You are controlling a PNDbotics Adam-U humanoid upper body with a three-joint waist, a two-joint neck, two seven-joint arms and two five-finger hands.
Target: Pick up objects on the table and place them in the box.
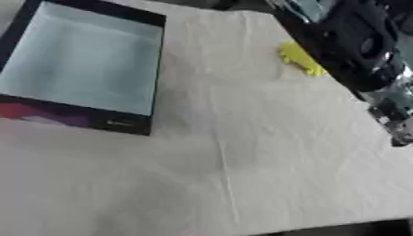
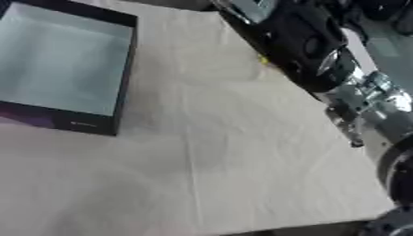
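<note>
The box (image 1: 156, 69) lies at the upper left of the table, with black walls and a pale, empty floor. A small yellow object (image 1: 298, 56) lies on the cloth near the table's far right edge, partly covered by my right arm (image 1: 359, 50). The black and silver arm crosses the upper right corner, and its far end meets the top edge. My right hand (image 1: 297, 6) is out of sight. In the right eye view only a sliver of the yellow object (image 2: 264, 60) peeks out beside the arm. My left hand is out of sight.
A pale creased cloth (image 1: 242, 161) covers the table, whose front edge runs along the bottom right. The box's near wall carries a purple and red print (image 1: 40, 115). The arm's silver joint (image 2: 363, 99) hangs over the table's right edge.
</note>
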